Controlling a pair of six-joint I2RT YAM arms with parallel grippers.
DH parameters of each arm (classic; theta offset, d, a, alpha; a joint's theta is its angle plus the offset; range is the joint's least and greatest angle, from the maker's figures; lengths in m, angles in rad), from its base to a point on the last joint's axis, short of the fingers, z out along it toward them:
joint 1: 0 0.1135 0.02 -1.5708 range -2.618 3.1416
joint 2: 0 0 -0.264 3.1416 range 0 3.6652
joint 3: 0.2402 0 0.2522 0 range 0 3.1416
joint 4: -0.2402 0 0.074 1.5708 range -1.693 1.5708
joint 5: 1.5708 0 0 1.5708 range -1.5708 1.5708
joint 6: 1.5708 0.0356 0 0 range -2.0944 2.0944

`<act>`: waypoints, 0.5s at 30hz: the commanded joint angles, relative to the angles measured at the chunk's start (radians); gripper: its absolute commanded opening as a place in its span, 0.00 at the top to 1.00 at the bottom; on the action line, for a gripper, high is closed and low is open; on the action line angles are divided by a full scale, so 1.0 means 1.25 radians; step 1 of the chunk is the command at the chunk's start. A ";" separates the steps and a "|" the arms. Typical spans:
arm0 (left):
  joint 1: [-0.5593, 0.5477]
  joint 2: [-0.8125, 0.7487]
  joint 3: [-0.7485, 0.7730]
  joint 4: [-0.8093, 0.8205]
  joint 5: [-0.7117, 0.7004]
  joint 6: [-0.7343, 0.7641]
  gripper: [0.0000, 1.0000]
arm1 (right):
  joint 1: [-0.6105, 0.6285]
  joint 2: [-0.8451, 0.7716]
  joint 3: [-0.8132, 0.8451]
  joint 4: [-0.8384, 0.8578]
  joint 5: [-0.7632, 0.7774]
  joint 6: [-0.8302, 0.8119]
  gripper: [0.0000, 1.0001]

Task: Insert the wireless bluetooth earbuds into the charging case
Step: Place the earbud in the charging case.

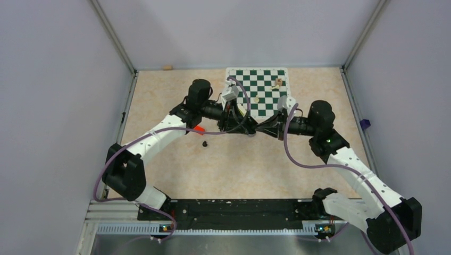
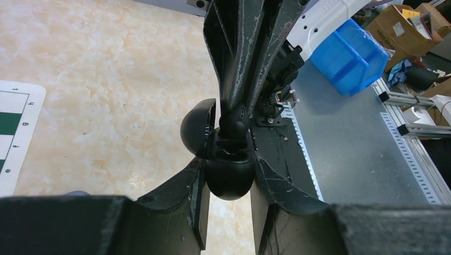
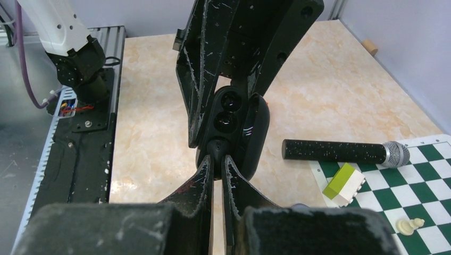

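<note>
L gripper [image 2: 227,169], nearest lens: fingers pressed onto round glossy black charging case [image 3: 228,114], lid swung open, approx. mid-surface. R gripper [image 3: 218,158]: tips nearly together, pinching glossy black earbud [image 2: 237,114] at case mouth. Second black earbud [image 1: 205,144] lies loose near small red block [image 1: 198,128]; bare beige marble-look surface [image 1: 255,164] runs to near edge. Green-white chessboard mat [image 1: 263,79] at far edge. Pale walls on three sides.

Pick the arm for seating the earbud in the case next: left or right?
Right. The right hand pinches a black earbud right at the mouth of the open case. The left hand is clamped around the case, so it serves as the holder.
</note>
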 commanded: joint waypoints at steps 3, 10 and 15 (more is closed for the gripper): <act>0.003 -0.029 -0.005 0.060 0.005 -0.018 1.00 | 0.019 0.007 -0.004 0.049 -0.015 0.017 1.00; 0.006 -0.031 -0.007 0.068 0.009 -0.026 1.00 | 0.022 0.013 -0.007 0.051 -0.014 0.017 1.00; 0.008 -0.036 -0.008 0.073 0.011 -0.028 1.00 | 0.026 0.017 -0.007 0.051 0.006 0.015 1.00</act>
